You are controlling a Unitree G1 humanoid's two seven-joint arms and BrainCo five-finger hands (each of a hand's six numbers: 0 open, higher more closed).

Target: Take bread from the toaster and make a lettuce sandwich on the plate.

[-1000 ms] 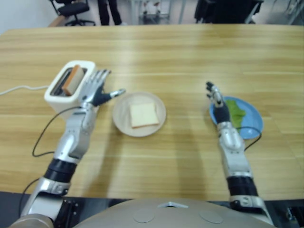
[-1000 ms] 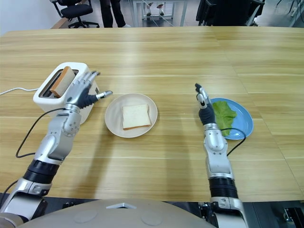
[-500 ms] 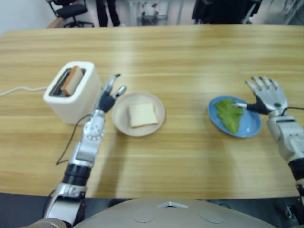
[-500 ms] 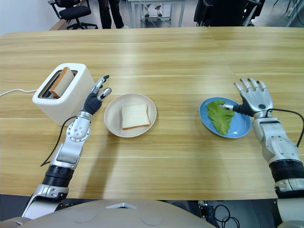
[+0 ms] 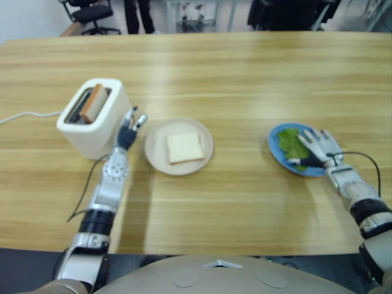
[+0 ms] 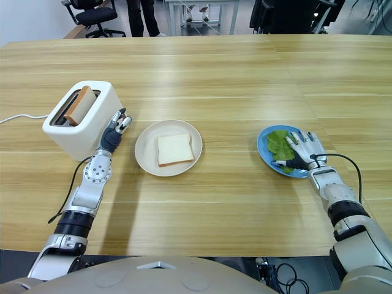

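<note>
A white toaster point(image 6: 76, 128) stands at the left with one brown bread slice point(image 6: 80, 105) upright in its slot. A beige plate point(image 6: 144, 157) in the middle carries one pale bread slice point(image 6: 175, 149). At the right a blue plate point(image 6: 267, 160) holds a green lettuce leaf point(image 6: 279, 144). My left hand point(image 6: 113, 133) sits between the toaster and the beige plate, fingers straight and holding nothing. My right hand point(image 6: 300, 152) lies over the blue plate's right side, fingers spread over the lettuce, with no grasp visible.
A white power cord point(image 6: 18, 117) runs off the toaster to the left edge. A thin dark cable point(image 6: 67, 196) loops on the wood beside my left forearm. Office chairs point(image 6: 98, 11) stand beyond the table's far edge.
My right hand has come down and left from beside the blue plate onto it, over the lettuce. My left hand has drawn back slightly toward the toaster's side.
</note>
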